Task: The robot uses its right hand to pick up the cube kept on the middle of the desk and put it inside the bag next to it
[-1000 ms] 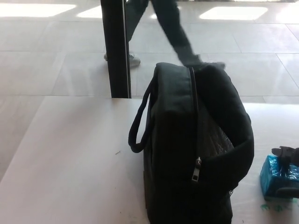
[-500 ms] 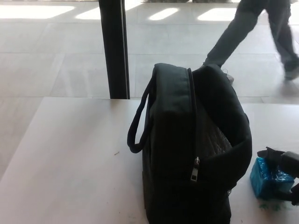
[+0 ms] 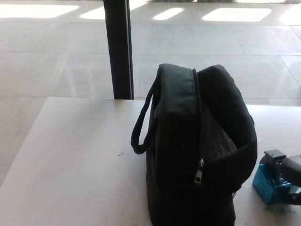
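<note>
One black bag (image 3: 197, 150) stands upright on the white desk (image 3: 70, 160). Its top is unzipped and open, and one carry handle (image 3: 141, 122) hangs on its left side. One silver zipper pull (image 3: 199, 175) hangs down the near side. One blue cube (image 3: 269, 186) sits at the near right, just beside the bag. The robot's right hand (image 3: 284, 174) is at the right edge with its black fingers (image 3: 273, 157) wrapped around the cube. One dark post (image 3: 118, 47) stands on the floor right at the desk's back edge.
</note>
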Motion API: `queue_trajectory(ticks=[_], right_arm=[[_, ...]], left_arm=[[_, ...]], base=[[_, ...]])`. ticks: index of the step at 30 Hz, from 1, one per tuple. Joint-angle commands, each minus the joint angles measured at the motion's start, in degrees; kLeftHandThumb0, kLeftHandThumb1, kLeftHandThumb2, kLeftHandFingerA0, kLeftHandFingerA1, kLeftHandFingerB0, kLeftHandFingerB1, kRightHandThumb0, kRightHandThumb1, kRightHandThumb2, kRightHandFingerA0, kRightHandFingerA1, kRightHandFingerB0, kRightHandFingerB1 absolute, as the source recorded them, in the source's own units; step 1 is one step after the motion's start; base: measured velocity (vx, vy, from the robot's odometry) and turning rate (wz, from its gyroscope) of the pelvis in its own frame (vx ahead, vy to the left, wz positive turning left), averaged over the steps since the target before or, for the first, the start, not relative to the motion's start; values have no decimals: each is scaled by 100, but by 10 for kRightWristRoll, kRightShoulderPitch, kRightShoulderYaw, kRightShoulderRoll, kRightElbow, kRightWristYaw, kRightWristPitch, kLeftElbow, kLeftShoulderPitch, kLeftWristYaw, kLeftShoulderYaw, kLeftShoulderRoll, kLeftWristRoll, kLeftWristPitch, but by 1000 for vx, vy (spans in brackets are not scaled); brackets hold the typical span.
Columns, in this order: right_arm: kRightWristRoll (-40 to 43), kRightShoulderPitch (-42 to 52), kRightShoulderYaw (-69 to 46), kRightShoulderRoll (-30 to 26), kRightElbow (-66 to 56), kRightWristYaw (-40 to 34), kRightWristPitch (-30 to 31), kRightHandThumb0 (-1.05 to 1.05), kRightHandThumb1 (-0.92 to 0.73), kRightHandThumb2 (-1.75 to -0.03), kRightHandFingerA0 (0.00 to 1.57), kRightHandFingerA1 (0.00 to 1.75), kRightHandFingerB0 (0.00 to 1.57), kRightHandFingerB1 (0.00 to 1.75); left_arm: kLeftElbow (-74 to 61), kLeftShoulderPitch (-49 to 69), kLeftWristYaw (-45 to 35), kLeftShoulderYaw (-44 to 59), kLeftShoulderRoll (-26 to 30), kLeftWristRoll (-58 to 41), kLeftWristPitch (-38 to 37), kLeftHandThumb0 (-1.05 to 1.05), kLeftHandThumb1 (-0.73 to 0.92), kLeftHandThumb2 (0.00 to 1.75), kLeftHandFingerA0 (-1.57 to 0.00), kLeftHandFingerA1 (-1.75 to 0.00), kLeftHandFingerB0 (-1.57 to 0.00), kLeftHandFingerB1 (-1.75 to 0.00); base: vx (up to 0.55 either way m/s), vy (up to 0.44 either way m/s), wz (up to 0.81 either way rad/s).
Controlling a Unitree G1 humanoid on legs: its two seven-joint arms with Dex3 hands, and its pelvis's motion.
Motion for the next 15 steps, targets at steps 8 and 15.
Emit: queue_trajectory(ticks=[8, 15], right_arm=[[5, 19, -73, -22, 12, -63, -112, -28, -62, -79, 97, 163, 87, 91], [42, 5, -161, -30, -1, -55, -132, -24, -62, -85, 100, 156, 88, 100]], left_arm=[[3, 3, 7, 6, 12, -7, 6, -105, 53, 91, -41, -153, -35, -144], [10, 5, 8, 6, 14, -6, 4, -105, 54, 90, -40, -151, -34, -142]], base=[[0, 0, 0], [0, 0, 0]])
